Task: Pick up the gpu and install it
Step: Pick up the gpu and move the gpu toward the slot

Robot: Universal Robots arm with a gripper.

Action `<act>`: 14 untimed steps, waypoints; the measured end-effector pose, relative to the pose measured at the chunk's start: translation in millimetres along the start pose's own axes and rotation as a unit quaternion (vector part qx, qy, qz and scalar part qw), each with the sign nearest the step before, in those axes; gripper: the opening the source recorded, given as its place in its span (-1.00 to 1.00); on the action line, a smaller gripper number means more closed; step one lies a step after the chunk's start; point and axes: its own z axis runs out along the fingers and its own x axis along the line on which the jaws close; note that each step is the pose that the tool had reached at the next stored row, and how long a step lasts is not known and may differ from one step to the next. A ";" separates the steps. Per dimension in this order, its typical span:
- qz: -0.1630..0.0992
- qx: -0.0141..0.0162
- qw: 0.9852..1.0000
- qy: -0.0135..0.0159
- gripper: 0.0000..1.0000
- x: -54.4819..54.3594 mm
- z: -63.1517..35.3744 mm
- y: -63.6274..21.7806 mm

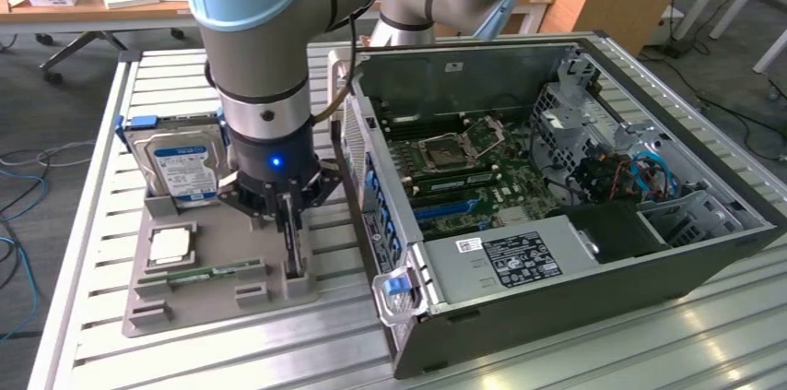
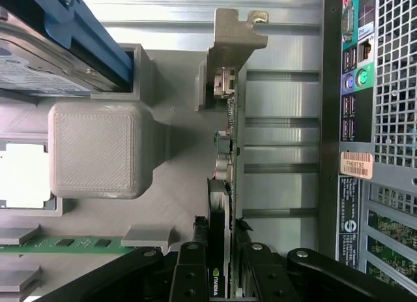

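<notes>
The gpu (image 1: 293,241) stands on edge in a slot of the grey parts holder (image 1: 221,293), at the end nearest the computer case. In the wrist view the gpu (image 2: 229,142) appears edge-on, a thin green card with its silver end bracket (image 2: 231,34) at the far end. My gripper (image 1: 290,217) has come down over it from above. The black fingers (image 2: 193,266) sit against both faces of the card, so the gripper (image 2: 220,253) is shut on the gpu, which still rests in its slot.
The open computer case (image 1: 578,252) lies on the exterior view's right with the motherboard (image 1: 467,164) and its blue slot (image 1: 449,209) exposed. The holder also carries a hard drive (image 1: 184,164), a processor (image 1: 170,247) and a green memory stick (image 1: 212,271). The case's rear panel (image 2: 365,119) is close beside the gpu.
</notes>
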 end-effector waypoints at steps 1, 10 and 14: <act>0.000 0.000 1.000 0.000 -0.47 0.0 -0.7 0.0; 0.000 0.000 1.000 0.000 -0.47 -0.2 -9.3 0.3; 0.000 0.000 1.000 0.000 -0.47 -0.4 -16.6 0.5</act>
